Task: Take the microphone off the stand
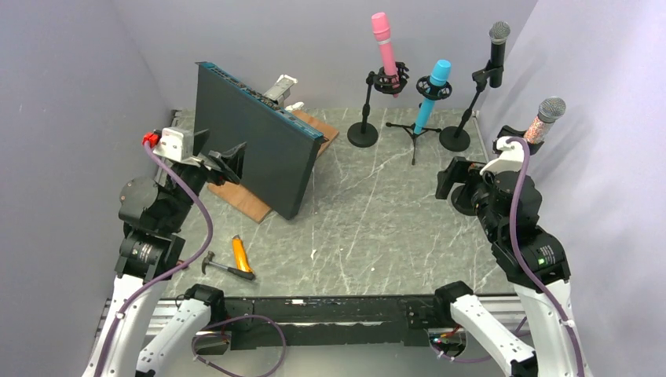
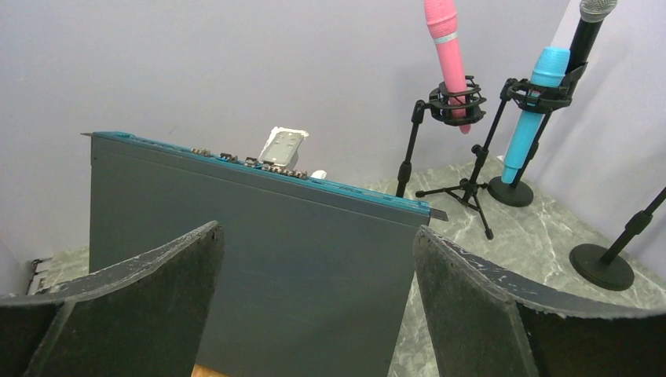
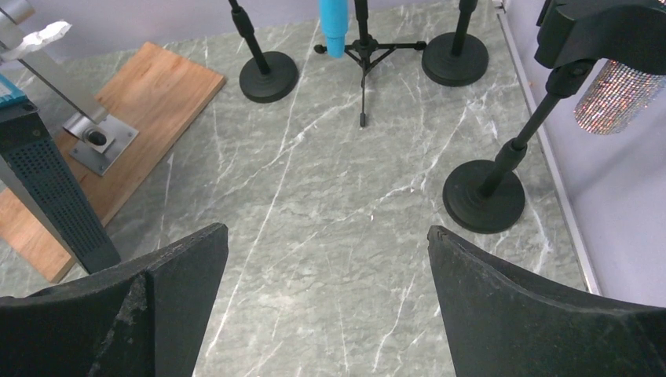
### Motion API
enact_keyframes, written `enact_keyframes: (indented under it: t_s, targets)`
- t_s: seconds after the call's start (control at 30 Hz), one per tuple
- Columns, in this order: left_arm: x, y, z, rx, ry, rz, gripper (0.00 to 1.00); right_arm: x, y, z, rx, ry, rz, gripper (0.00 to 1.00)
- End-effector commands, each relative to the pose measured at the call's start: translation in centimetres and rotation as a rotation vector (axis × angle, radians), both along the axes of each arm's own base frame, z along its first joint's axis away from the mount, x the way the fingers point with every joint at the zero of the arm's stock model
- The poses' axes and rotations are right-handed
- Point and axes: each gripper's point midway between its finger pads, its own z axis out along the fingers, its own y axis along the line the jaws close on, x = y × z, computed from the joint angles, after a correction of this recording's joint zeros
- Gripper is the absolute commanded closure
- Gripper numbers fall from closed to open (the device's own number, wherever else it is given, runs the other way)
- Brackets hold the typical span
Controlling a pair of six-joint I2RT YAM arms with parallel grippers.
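Four microphones stand in stands at the back right: a pink one (image 1: 383,43), a blue one (image 1: 430,94), a black one (image 1: 497,51) and a glittery one with a grey head (image 1: 544,119). My right gripper (image 1: 450,178) is open and empty, above the table just left of the glittery microphone's stand. In the right wrist view my right gripper (image 3: 326,230) faces bare table, with the glittery microphone (image 3: 620,94) and its stand base (image 3: 483,196) at the right. My left gripper (image 1: 226,161) is open and empty, facing the dark panel (image 2: 259,251). The pink (image 2: 445,47) and blue (image 2: 530,118) microphones show far off.
A tall dark grey rack unit (image 1: 255,137) stands on edge on a wooden board (image 1: 251,200) at the left. A hammer (image 1: 224,269) and an orange utility knife (image 1: 241,254) lie near the front left. Grey walls close in both sides.
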Motion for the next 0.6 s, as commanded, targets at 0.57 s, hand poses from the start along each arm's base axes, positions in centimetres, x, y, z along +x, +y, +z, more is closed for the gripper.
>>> enact_keyframes:
  t_s: [0.57]
  targets:
    - [-0.2, -1.6, 0.3, -0.039, -0.013, -0.123, 0.08, 1.3, 0.8, -0.3, 0.031, -0.062, 0.022, 0.00]
